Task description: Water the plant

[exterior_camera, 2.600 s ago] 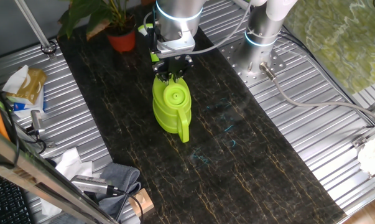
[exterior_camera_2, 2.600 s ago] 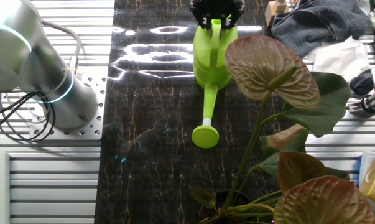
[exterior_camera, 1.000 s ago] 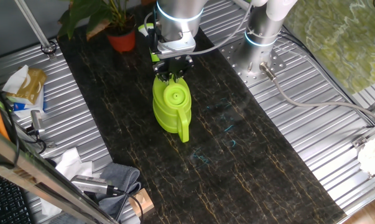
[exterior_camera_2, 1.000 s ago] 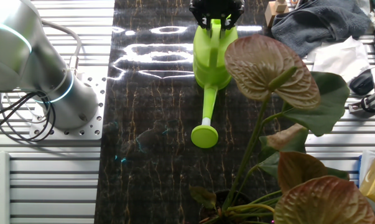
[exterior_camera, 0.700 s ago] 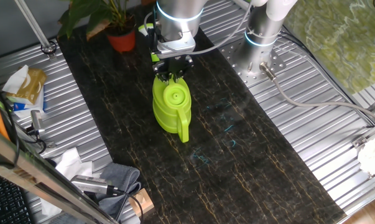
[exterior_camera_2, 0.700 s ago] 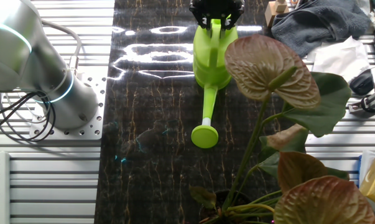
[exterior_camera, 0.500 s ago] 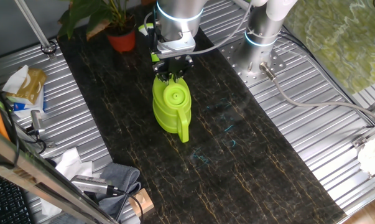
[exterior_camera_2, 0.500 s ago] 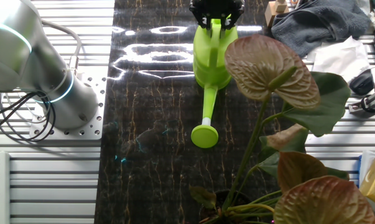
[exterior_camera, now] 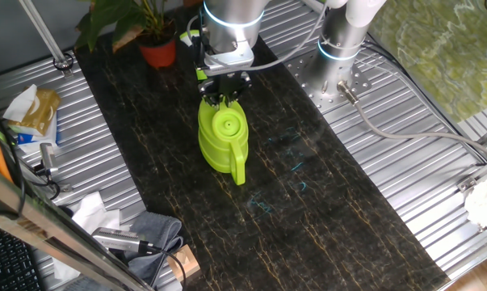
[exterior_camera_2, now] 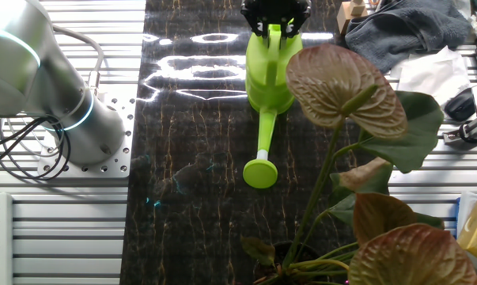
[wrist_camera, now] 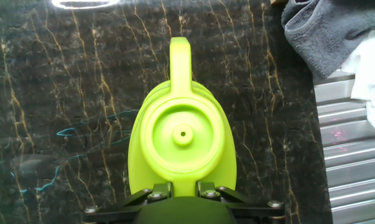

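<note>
Hand (exterior_camera: 224, 100) points straight down, fingers straddling watering can (exterior_camera: 222, 141).

Layout: can above mid-counter, plant at one end.
The watering can (exterior_camera: 221, 141) is held above the counter (exterior_camera: 308, 202) by the gripper (exterior_camera: 224, 99). Its spout points toward the plant (exterior_camera: 142, 24) at the counter's end, well apart. A cloth (wrist_camera: 327, 31) lies at the counter edge beyond the can's handle.
</note>
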Available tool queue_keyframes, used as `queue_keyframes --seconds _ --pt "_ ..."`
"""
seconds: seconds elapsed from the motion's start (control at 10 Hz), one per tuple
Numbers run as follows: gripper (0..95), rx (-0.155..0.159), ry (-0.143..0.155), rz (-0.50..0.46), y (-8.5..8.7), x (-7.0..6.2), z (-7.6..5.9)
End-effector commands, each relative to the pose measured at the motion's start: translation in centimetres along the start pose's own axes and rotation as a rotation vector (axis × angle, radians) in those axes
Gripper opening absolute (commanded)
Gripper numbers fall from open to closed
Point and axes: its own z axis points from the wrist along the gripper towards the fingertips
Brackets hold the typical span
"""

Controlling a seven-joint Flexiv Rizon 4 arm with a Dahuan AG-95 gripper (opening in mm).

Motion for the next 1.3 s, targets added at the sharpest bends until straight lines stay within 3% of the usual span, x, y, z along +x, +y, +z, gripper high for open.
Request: queue_keyframes --seconds 0.1,0.6,1.3 --pt "0.0 -0.001 -0.006 0.004 -0.04 0.02 -0.08" --pt "0.0 -0.008 -0.038 -0.007 -0.04 0.02 -0.08" --pt "0.0 -0.005 -0.034 -0.067 -0.04 0.02 -0.08"
